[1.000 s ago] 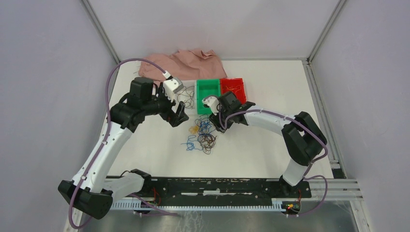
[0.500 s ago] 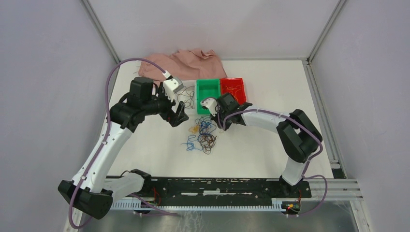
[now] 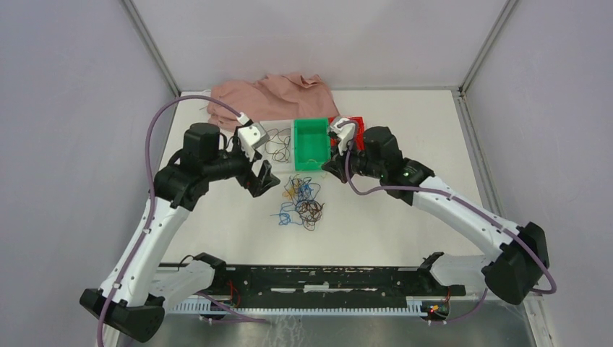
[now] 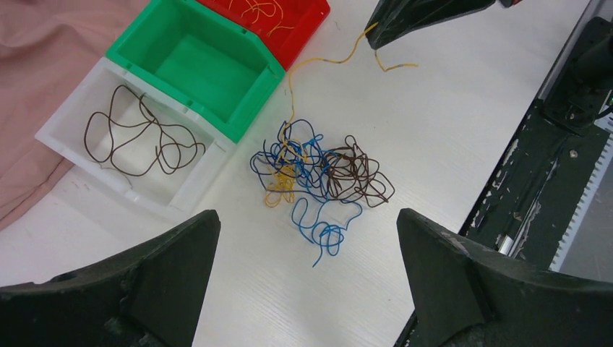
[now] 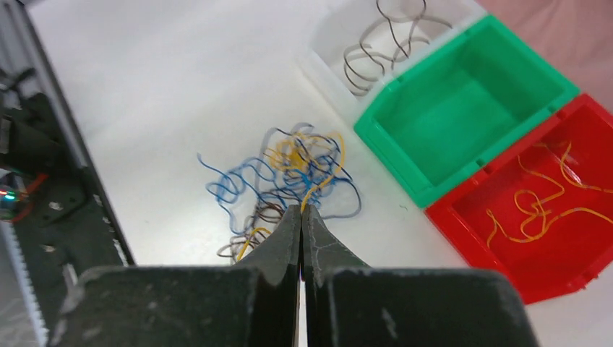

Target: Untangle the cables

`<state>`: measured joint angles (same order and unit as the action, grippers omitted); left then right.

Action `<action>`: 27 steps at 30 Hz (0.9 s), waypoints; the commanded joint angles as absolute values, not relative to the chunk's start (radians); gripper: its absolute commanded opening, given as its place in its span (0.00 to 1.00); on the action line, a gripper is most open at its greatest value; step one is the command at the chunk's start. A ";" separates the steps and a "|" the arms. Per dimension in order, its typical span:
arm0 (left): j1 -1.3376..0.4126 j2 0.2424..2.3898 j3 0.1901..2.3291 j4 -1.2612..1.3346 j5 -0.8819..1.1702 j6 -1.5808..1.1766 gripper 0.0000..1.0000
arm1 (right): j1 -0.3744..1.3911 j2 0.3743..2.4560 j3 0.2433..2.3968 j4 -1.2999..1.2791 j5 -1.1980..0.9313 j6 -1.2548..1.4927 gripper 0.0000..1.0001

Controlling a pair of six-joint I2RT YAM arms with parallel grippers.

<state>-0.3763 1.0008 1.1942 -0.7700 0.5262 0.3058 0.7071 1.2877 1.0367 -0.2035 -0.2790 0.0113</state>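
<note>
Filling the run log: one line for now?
right tool shut on yellow wire | left tool open near pile | green bin empty

The cables (image 3: 302, 202) lie on the table (image 3: 217, 228) before 3 bins (image 3: 297, 144), with a cloth (image 3: 271, 91) behind them.

blue, yellow, brown cables (image 4: 318, 173) tangled; yellow strand (image 4: 291, 101) stretched out

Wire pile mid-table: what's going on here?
Looks like wires are being sorted by colour. The right hand is shut on one yellow wire, whose far end runs into the mixed tangle of blue, yellow and brown strands. The left hand hovers open above that tangle, holding nothing. The white bin holds a brown wire, the red bin holds loose yellow strands, and the green bin is empty.
</note>
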 commanded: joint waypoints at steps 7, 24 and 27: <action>-0.373 0.865 0.991 -0.570 0.651 0.348 0.99 | 0.746 1.160 1.076 0.062 -0.524 0.348 0.00; -0.402 0.758 0.698 -0.028 0.762 0.213 0.83 | 0.859 1.220 1.218 0.268 -0.572 0.623 0.01; -0.403 0.764 0.703 -0.026 0.779 0.193 0.78 | 0.874 1.230 1.244 0.221 -0.569 0.617 0.01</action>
<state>-0.3965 0.7658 0.6941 -0.1440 0.7269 0.2581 0.8562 1.2194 1.1759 0.1867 -0.5503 0.5709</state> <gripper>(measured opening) 0.807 0.014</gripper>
